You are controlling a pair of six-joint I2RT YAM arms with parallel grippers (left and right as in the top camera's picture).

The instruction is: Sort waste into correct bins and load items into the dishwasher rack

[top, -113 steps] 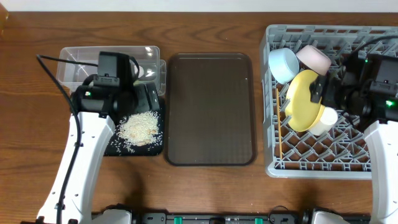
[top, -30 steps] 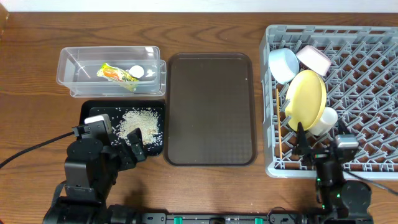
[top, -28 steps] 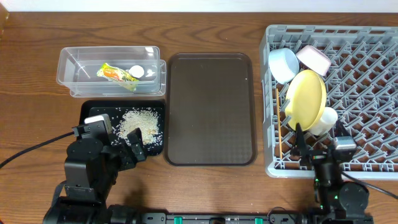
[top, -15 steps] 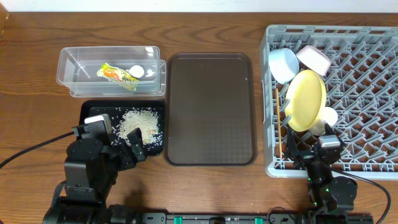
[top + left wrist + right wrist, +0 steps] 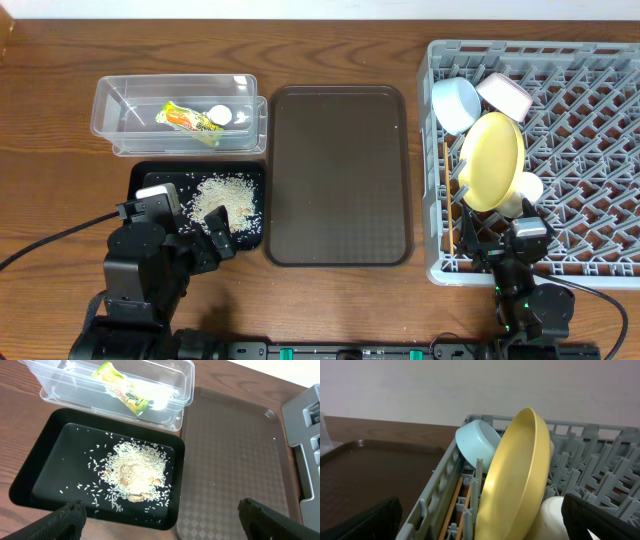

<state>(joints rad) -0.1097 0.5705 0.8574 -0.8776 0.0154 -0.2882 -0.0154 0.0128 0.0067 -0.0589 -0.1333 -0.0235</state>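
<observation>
The clear tub holds the wrapper and the white round scrap. Rice lies in the black tray. In the grey rack stand the yellow plate, blue bowl, white bowl and cup, with the chopsticks along its left wall. My left gripper hangs open over the black tray's near edge, nothing between its jaws. My right gripper is open at the rack's front, facing the plate and cup.
A large dark brown serving tray lies between the bins and the rack. Both arms sit folded near the table's front edge. The rack's right half holds only upright pegs.
Both arms have pulled back from the tub and the rack to the front edge. In the last second the right arm slid a little left; the left stayed still.
</observation>
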